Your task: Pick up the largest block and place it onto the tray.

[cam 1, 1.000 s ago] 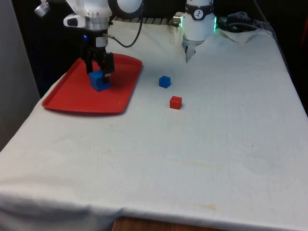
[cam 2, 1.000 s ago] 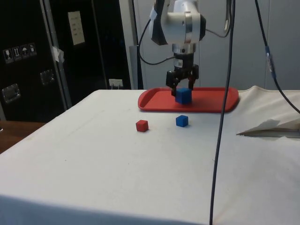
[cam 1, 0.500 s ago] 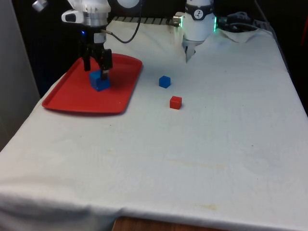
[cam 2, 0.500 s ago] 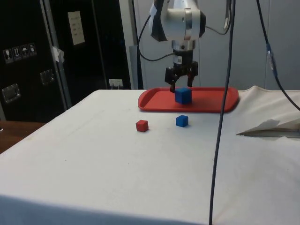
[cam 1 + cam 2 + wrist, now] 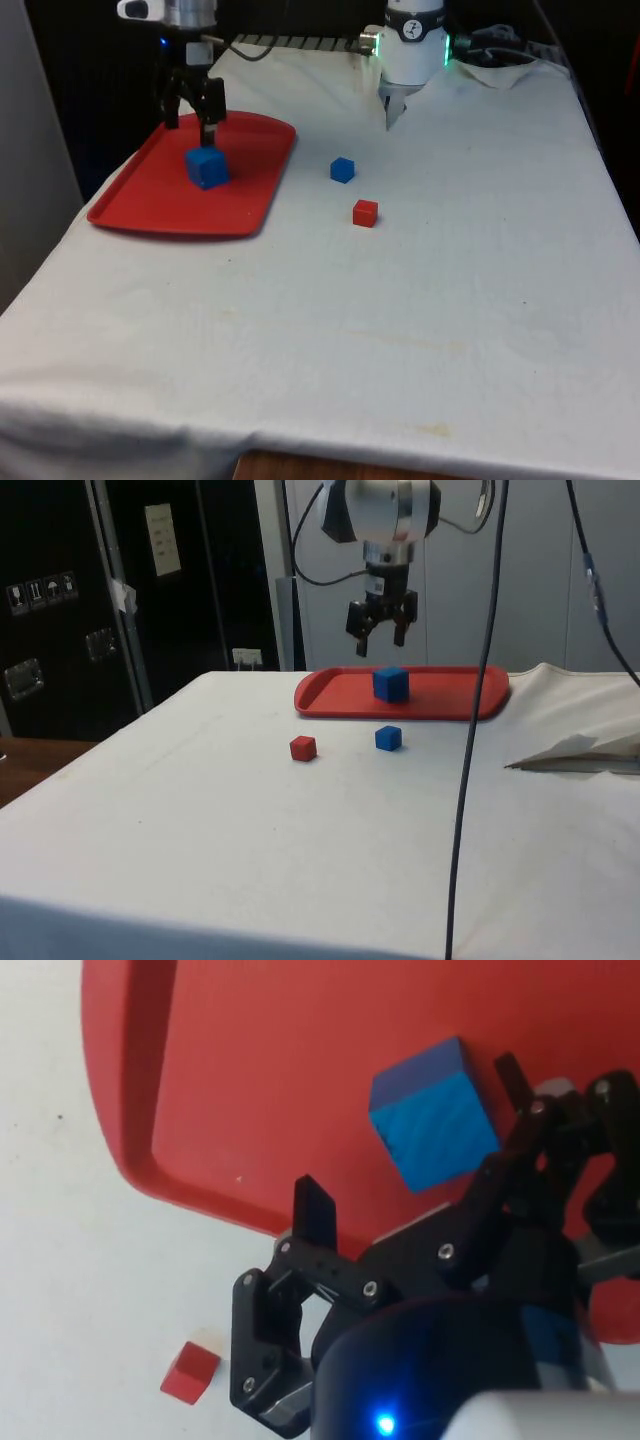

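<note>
1. Large blue block (image 5: 206, 166) resting flat on the red tray (image 5: 140, 205), apart from the tray's rims, near the middle of its length.
2. Black gripper (image 5: 189, 110) hanging above the block, clear of it, fingers spread apart and holding nothing; same gap visible from the side, gripper (image 5: 380, 632) well above the block (image 5: 390, 683).
3. From the wrist, block (image 5: 435, 1116) seen below and between the two parted fingers (image 5: 315, 1208), on the tray (image 5: 250, 1080).
4. Tray lying on the white cloth (image 5: 400, 320) at the front view's left, towards the far end of the table.
5. Small blue block (image 5: 342, 169) on the cloth to the right of the tray in the front view, not touching it.
6. Small red block (image 5: 365, 212) just nearer and slightly right of the small blue one, apart from it; also seen from the side (image 5: 303, 747) and from the wrist (image 5: 190, 1372).
</note>
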{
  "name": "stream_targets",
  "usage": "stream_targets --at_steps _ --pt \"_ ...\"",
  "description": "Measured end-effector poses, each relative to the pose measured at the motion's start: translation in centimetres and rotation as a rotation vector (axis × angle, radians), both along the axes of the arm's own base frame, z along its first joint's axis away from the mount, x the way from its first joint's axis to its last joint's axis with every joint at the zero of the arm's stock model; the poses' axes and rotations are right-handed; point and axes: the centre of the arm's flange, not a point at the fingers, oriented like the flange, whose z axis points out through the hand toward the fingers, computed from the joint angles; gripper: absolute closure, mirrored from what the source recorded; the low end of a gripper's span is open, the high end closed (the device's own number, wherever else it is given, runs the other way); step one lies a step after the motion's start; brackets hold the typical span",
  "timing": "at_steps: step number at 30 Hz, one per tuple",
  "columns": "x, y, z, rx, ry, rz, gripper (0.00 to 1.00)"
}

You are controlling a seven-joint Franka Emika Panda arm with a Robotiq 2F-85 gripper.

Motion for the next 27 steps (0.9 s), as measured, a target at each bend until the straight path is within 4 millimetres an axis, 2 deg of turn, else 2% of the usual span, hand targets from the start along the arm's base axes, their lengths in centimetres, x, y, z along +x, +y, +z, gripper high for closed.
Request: stream_targets --at_steps 9,27 --pt "1.0 -0.2 2.5 -0.009 -0.013 0.008 0.00" --pt "4.0 0.0 5.0 -0.044 0.026 0.025 0.00"
